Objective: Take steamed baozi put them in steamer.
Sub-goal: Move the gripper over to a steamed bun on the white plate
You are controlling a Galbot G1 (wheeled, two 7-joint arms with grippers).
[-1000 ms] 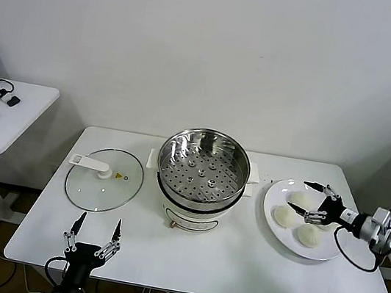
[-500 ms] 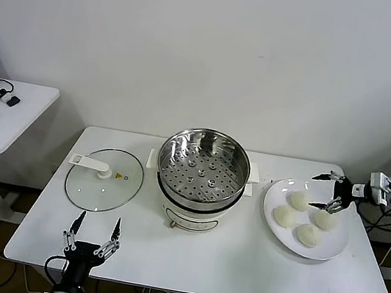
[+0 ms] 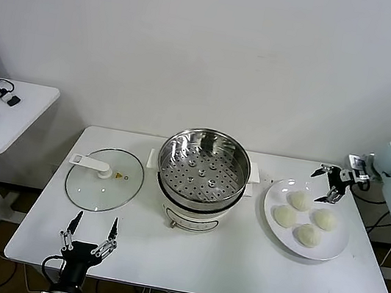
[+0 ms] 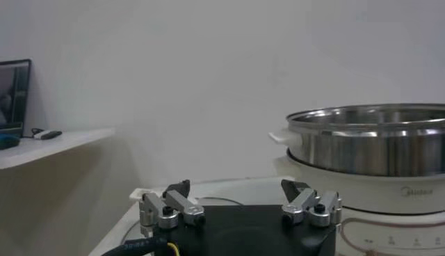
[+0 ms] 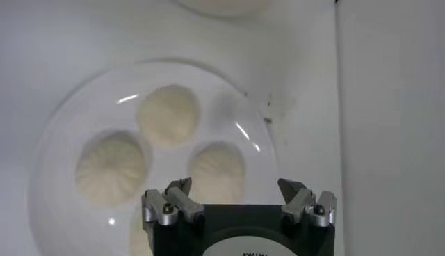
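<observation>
Steamer point(image 3: 204, 169): polished steel, mirror-bright wall, perforated steel tray inside; glossy white plastic-looking base.
Lid point(image 3: 104, 180): clear glass, smooth, thin metal rim, white knob.
Plate point(image 3: 336, 247): white, glazed, sharp highlights in the right wrist view.
Baozi point(image 3: 299, 200): matt cream dough, pleated, finely ridged tops.
Desk point(image 3: 236, 264): matt white, smooth, a few dark specks near the plate.
Left tool point(image 3: 89, 236), right tool point(image 3: 332, 183): black bodies, bare silvery metal links, dark finger pads.
</observation>
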